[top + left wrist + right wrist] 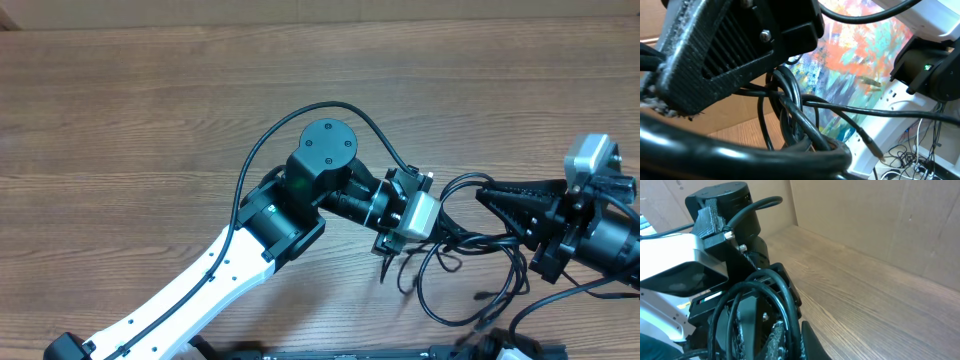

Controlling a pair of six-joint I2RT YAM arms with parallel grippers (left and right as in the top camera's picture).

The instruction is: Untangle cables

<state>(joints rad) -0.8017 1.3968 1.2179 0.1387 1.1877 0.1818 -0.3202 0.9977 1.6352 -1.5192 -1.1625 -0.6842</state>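
Left pincer (443, 228) and right pincer (490, 195) are both closed, tips facing each other. The cables (470, 262), thin black cords in tangled loops, bunch between them over the wooden bench (150, 120). I cannot tell whether either pincer grips them.

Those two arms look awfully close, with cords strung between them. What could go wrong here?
The cables bunch around the right gripper, jaws shut; pulling back could tighten the tangle instead of loosening it. The left arm is very near, so the two might bump.
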